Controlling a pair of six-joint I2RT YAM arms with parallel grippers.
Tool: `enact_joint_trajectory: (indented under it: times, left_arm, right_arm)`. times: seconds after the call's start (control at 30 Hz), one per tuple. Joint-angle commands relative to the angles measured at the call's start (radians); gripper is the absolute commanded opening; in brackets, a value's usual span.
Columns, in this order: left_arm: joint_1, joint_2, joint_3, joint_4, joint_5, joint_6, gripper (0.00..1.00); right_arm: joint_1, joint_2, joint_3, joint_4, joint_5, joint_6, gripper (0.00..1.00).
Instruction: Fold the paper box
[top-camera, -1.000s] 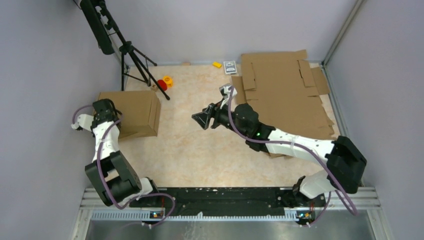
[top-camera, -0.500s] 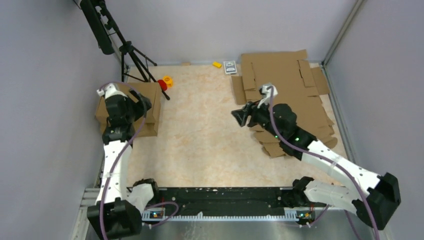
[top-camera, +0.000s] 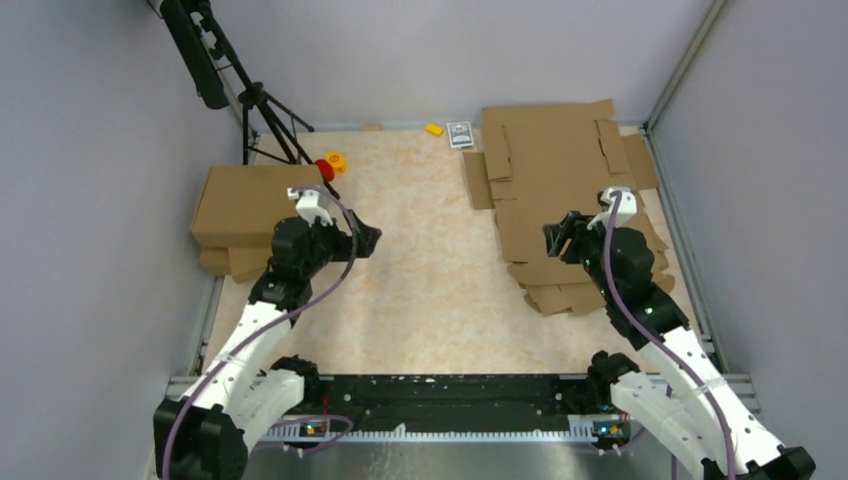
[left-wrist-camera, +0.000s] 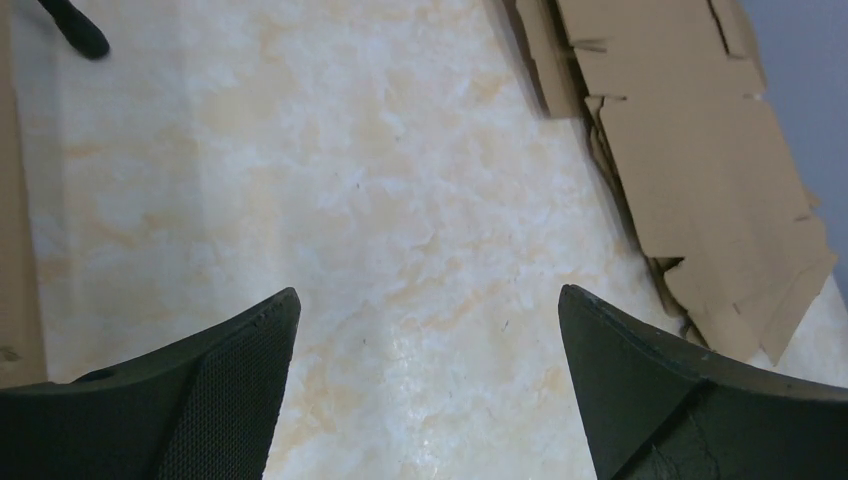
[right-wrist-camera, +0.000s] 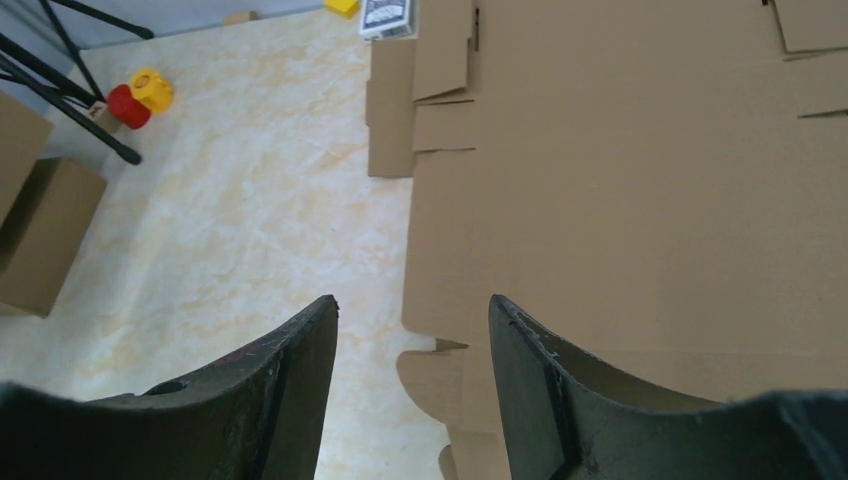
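Beige marbled table (top-camera: 430, 290), grey walls (top-camera: 450, 60); paper box (top-camera: 245, 200) upper left; left gripper (left-wrist-camera: 428, 298) wide open, empty; right gripper (right-wrist-camera: 412, 302) part-open, empty.

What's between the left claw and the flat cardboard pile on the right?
Nothing: only bare marbled tabletop separates the left claw from the cardboard pile. The top view shows the whole stretch, and the left wrist view agrees.
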Motion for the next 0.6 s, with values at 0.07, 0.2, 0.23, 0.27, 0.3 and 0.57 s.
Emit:
enact_joint_trajectory:
  times: [0.07,0.2,0.23,0.27,0.3,0.57]
  left_arm:
    - [-0.037,0.026,-0.115,0.268,-0.084,0.043,0.99]
    - [-0.058,0.132,-0.066,0.294,-0.11,0.068,0.99]
    - [-0.06,0.147,-0.054,0.285,-0.121,0.085,0.99]
    - [-0.06,0.157,-0.048,0.276,-0.144,0.109,0.99]
    - [-0.06,0.157,-0.054,0.273,-0.178,0.137,0.99]
    - [-0.009,0.177,-0.116,0.361,-0.394,0.31,0.99]
  right_arm:
    - [-0.147,0.034,-0.042,0.051,-0.094,-0.006,0.58]
    - [-0.384,0.115,-0.033,0.127,-0.323,0.06,0.61]
    - [-0.402,0.137,-0.028,0.136,-0.323,0.049,0.63]
    - [-0.405,0.157,-0.026,0.145,-0.311,0.01,0.64]
    - [-0.404,0.176,-0.034,0.168,-0.299,-0.034,0.65]
    - [-0.404,0.205,-0.416,0.812,-0.241,-0.208,0.71]
